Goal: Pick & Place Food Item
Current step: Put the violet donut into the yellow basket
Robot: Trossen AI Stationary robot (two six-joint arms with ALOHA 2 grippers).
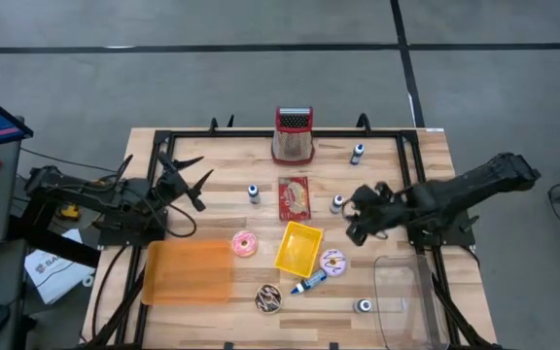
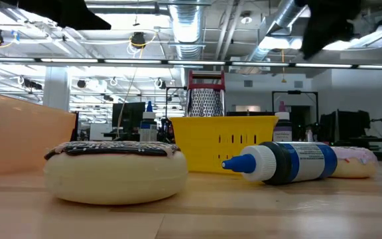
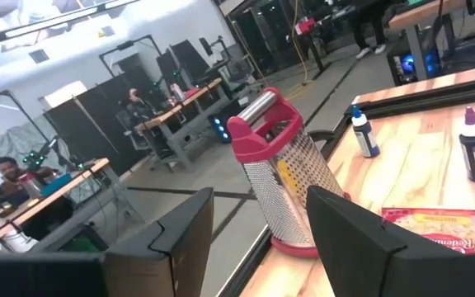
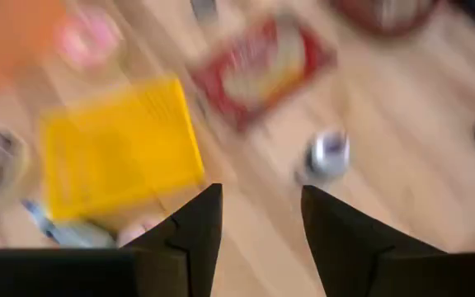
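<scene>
Food items lie on the wooden table: a pink doughnut [image 1: 244,244], a white-and-pink doughnut [image 1: 332,261], a chocolate-topped doughnut [image 1: 268,298] [image 2: 115,169], and a red food packet [image 1: 294,197] lying flat. A yellow basket [image 1: 298,247] stands among them. My left gripper [image 1: 191,180] [image 3: 261,198] hangs open above the table's left side, pointing level toward the grater. My right gripper [image 1: 360,222] [image 4: 260,191] is open above the table, right of the basket, slanting down, with nothing between its fingers.
A metal grater with a red handle [image 1: 294,134] stands at the far edge. An orange tray [image 1: 188,271] lies near left and a clear container [image 1: 406,297] near right. A blue-capped bottle [image 1: 309,283] lies by the basket. Small bottles [image 1: 336,203] stand about the table.
</scene>
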